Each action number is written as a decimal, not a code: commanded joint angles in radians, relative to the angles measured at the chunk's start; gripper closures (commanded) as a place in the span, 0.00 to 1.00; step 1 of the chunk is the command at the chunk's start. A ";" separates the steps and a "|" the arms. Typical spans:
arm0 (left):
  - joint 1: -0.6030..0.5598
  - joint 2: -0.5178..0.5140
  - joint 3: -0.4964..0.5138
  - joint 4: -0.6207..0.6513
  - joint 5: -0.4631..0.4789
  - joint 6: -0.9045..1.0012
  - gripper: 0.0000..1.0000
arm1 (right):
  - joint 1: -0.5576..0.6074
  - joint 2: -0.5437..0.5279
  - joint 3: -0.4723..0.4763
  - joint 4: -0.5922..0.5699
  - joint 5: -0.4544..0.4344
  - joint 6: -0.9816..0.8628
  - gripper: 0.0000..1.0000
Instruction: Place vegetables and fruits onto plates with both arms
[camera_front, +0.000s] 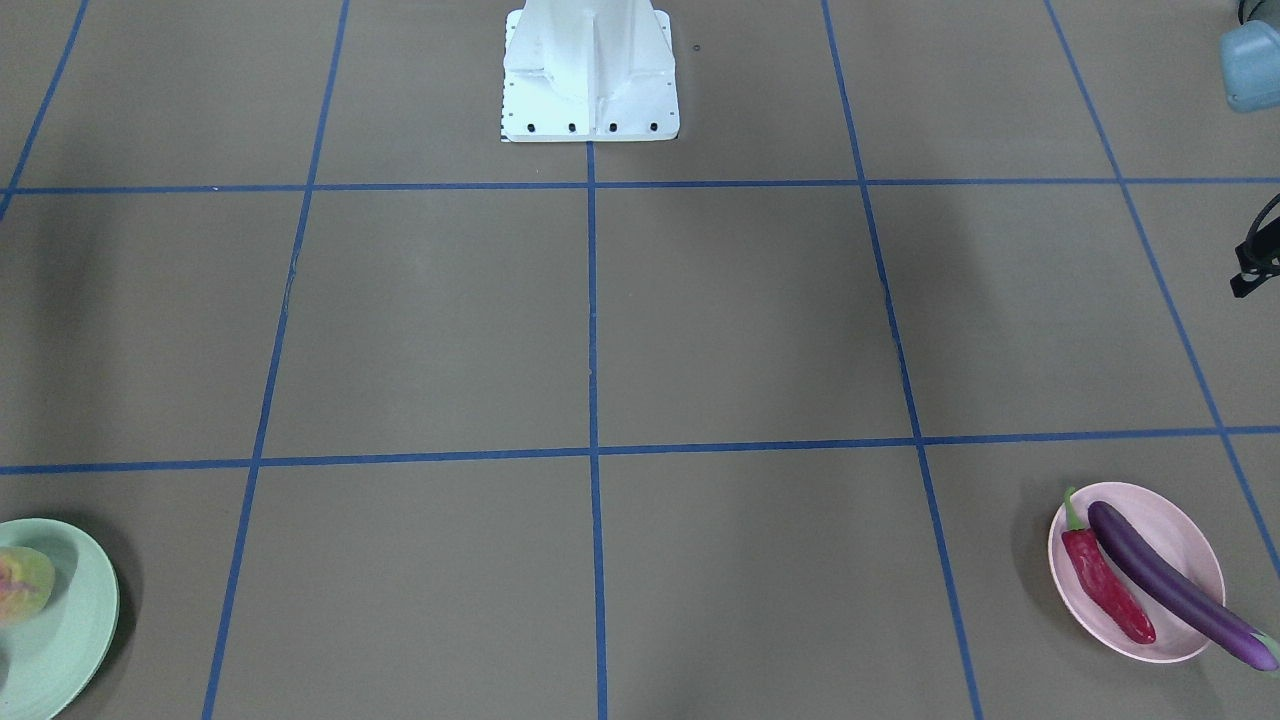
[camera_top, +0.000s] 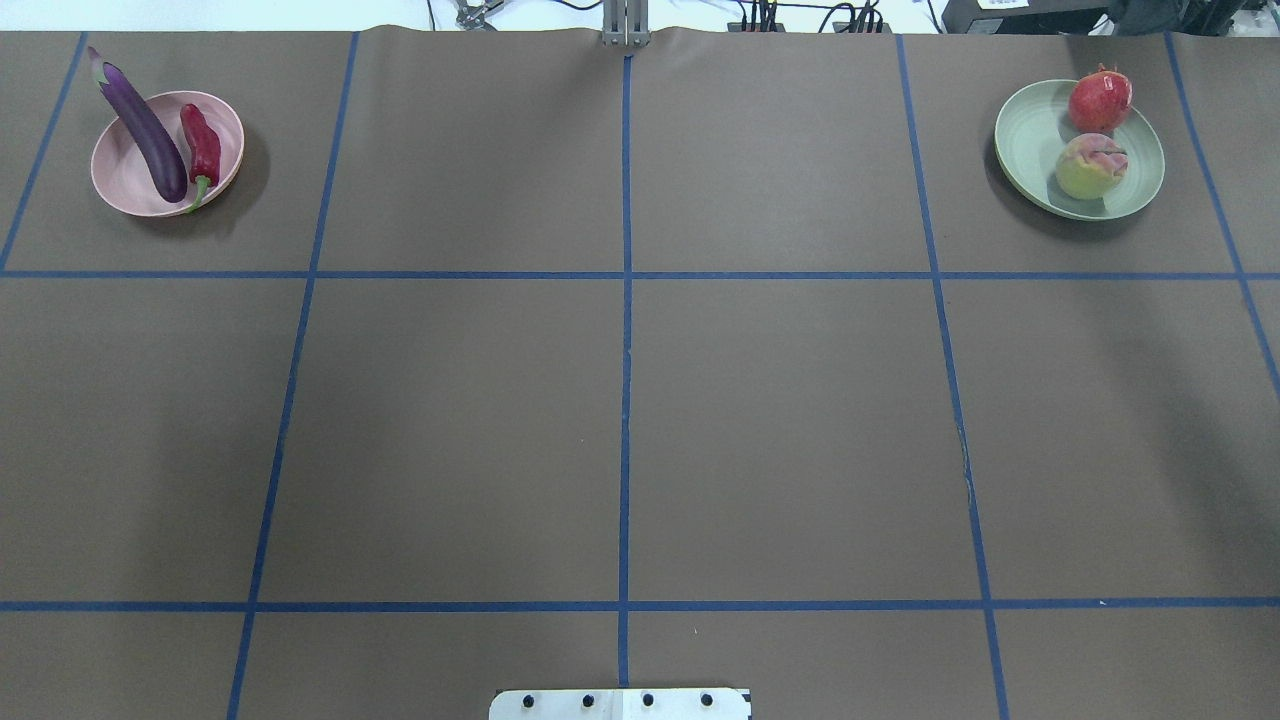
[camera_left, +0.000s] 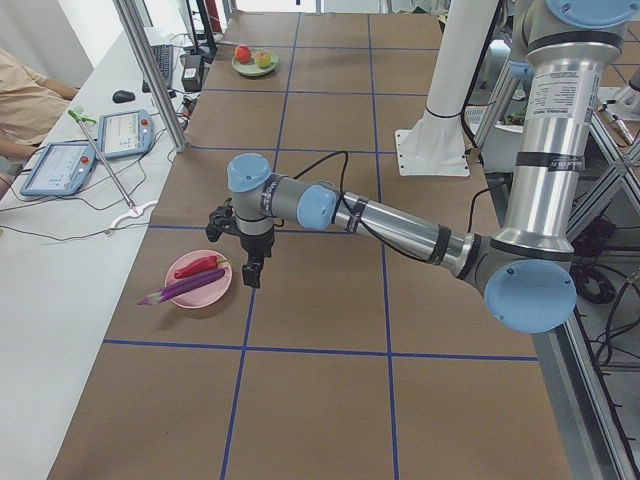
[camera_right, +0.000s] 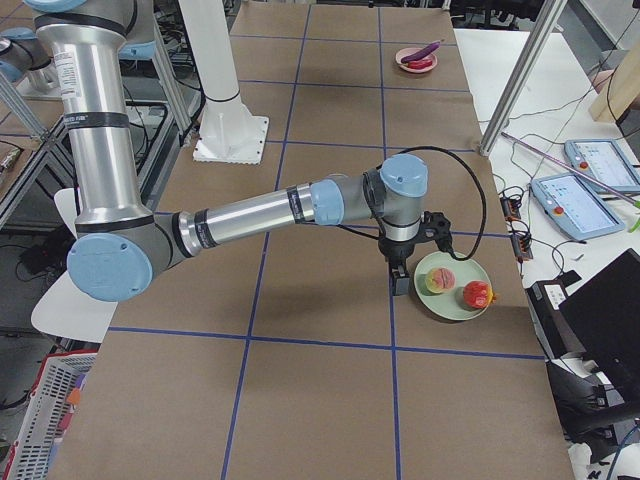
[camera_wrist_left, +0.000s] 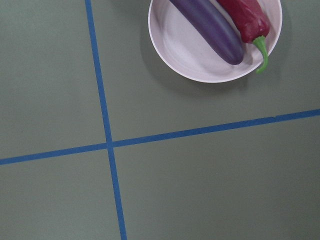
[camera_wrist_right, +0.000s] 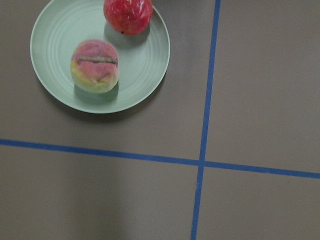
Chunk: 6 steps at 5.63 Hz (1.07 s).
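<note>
Left arm (camera_left: 398, 226) and right arm (camera_right: 250, 212) of silver tubes, grey joints, light blue round caps, black cables, black bands, white bolted pedestal (camera_front: 590, 80)

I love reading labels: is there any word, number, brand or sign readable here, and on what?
No text is legible in any view.
Two blue-framed tablet screens on the white side bench: lit, too small to read.
Round pale pink plate, round pale mint green plate: unmarked.

Blue tape lines (camera_top: 625, 400) grid the brown table (camera_top: 450, 450); a tablet (camera_left: 125, 132), perhaps a teach pendant, lies alongside.
</note>
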 joint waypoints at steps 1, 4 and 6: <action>-0.048 0.027 0.016 0.039 -0.048 0.063 0.00 | 0.005 -0.102 0.113 -0.088 0.003 -0.062 0.00; -0.113 0.103 0.044 0.032 -0.194 0.088 0.00 | 0.004 -0.157 0.106 -0.079 0.061 -0.059 0.00; -0.114 0.118 0.018 0.024 -0.185 0.096 0.00 | 0.004 -0.170 0.110 -0.076 0.064 -0.057 0.00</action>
